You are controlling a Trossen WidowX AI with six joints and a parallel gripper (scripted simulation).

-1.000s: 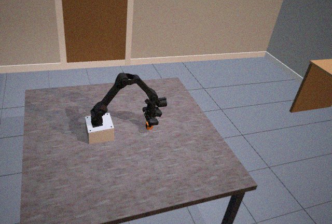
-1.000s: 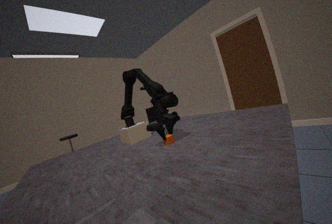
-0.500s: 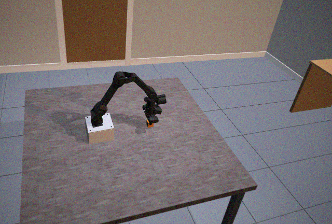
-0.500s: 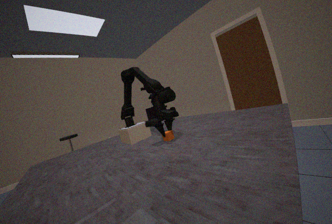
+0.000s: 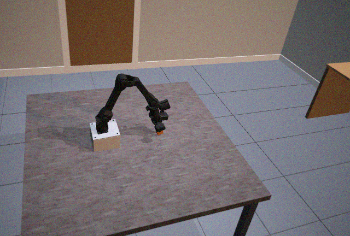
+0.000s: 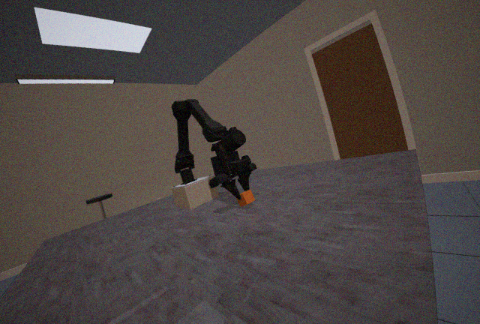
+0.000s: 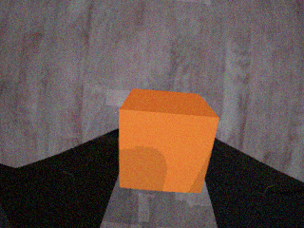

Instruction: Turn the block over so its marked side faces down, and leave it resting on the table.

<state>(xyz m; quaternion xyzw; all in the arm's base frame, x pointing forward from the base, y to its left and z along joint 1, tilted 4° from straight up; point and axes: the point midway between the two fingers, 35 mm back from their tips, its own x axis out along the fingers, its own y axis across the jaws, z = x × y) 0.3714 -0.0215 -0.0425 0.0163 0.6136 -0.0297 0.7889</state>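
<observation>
The gripper (image 6: 241, 193) is clamped on the orange block (image 6: 246, 197), its two black fingers pressing the block's left and right sides. The block sits between the fingertips directly below the wrist, low over the grey table (image 5: 169, 177); whether it touches the surface cannot be told. Behind the gripper, the arm's pale base box (image 5: 112, 140) stands on the table.

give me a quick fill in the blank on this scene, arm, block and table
The black parallel-jaw gripper is shut on the small ____ cube.
The arm's foot stands on a white-topped ____ base box.
Both sit on a grey wood-grain ____.
Behind them, the far wall has a ____ door panel.

Missing words: orange; tan; table; brown
</observation>
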